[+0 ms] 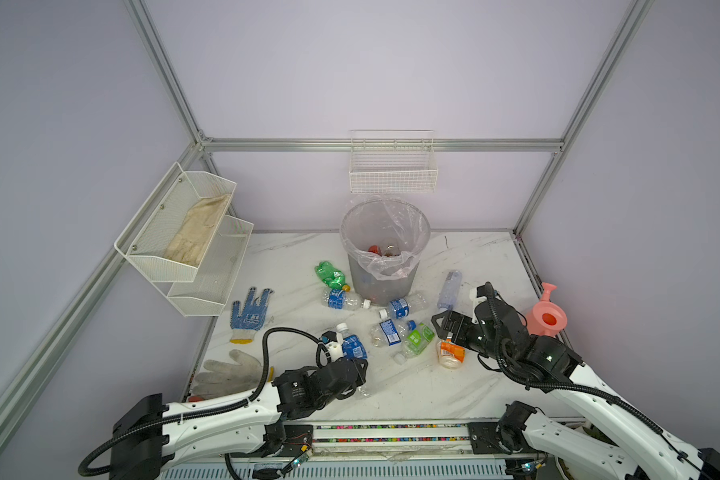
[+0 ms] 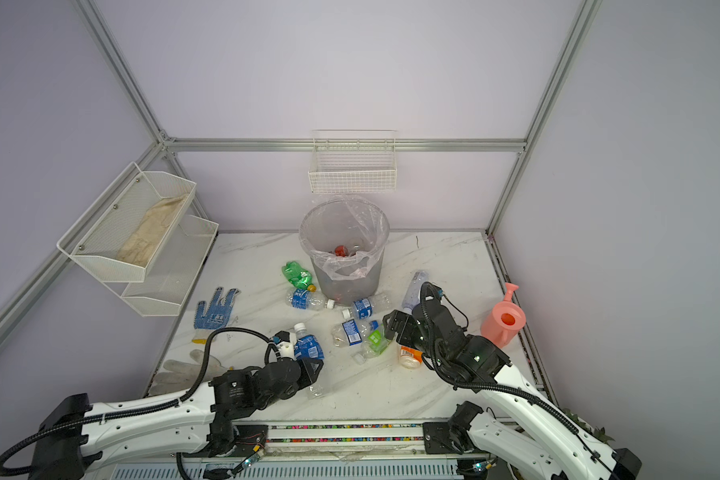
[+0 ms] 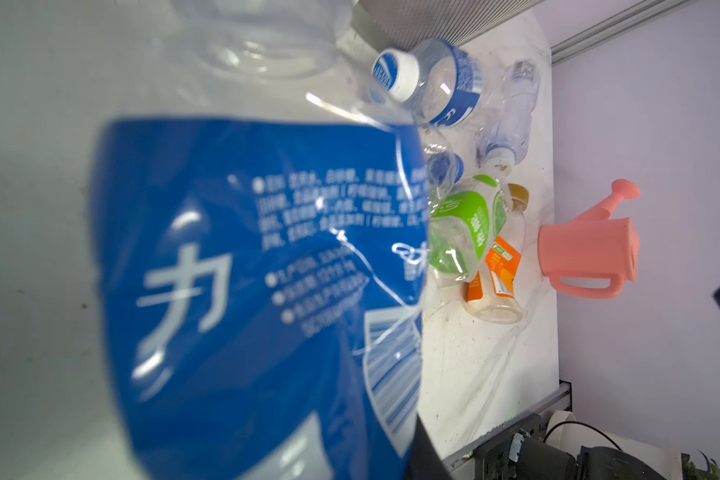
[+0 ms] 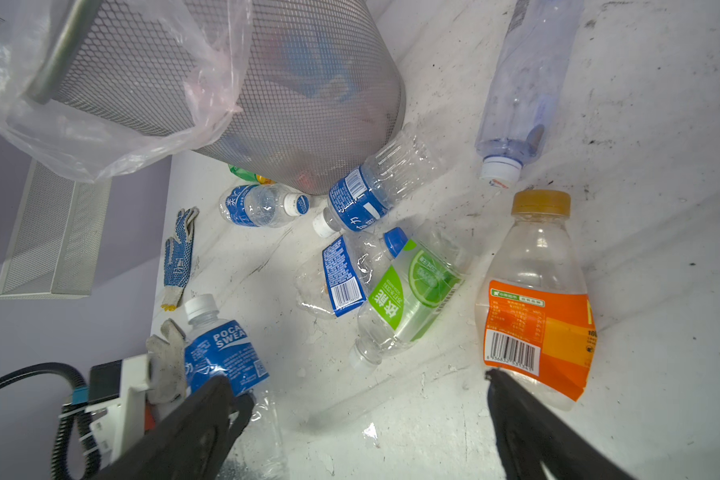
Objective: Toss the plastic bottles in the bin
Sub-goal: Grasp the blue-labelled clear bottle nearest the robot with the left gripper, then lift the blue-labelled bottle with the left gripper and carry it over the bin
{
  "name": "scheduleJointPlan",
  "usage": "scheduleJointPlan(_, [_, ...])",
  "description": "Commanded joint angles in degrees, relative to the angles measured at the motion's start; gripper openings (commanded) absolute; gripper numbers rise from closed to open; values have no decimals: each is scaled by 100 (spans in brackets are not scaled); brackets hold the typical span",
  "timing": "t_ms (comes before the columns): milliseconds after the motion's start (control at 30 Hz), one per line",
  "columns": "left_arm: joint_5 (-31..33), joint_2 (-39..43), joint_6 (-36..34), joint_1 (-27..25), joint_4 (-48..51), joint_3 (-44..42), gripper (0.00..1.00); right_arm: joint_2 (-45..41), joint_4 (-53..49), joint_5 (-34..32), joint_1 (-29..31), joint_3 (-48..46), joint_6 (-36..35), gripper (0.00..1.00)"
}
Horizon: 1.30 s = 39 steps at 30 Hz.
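Note:
My left gripper (image 1: 359, 369) is shut on a blue-labelled plastic bottle (image 1: 352, 345), which tilts cap-up off the near left of the table and fills the left wrist view (image 3: 246, 270). One dark finger (image 3: 422, 457) shows beside it. My right gripper (image 1: 444, 326) stands open (image 4: 366, 386) well above the table near an orange-labelled bottle (image 4: 537, 307), holding nothing. The grey bin (image 1: 416, 266) with its clear bag stands at the back middle, with bottles inside. Several more bottles lie before it: a green one (image 1: 330, 275), blue-labelled ones (image 1: 341, 299) (image 1: 402, 307), and a green-labelled one (image 1: 418, 338).
A pink watering can (image 1: 547, 316) stands at the right edge, close behind my right arm. A blue dotted glove (image 1: 250, 313) and a grey glove (image 1: 229, 374) lie at the left. White wire baskets hang on the left wall (image 1: 184, 237) and the back wall (image 1: 393, 170).

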<state>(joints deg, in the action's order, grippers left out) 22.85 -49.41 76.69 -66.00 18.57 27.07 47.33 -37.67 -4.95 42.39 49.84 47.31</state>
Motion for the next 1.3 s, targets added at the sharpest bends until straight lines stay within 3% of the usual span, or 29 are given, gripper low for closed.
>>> scheduleJointPlan(0, [657, 454, -741, 33, 753, 889, 17, 213, 287, 43, -3, -32, 47, 97])
scheduleJointPlan(500, [1195, 667, -2171, 34, 1527, 2452, 17, 1109, 1255, 332, -3, -49, -162, 97])
scheduleJointPlan(633, [1485, 499, -3022, 33, 1525, 3212, 18, 1258, 1375, 393, -3, 52, -221, 97])
scheduleJointPlan(967, [1760, -680, -5289, 34, 1281, 5506, 19, 621, 1365, 460, -3, -511, 9, 97])
scheduleJointPlan(1267, [1991, -1430, -6256, 53, 1066, 6715, 19, 166, 976, 339, -3, -537, 39, 97])
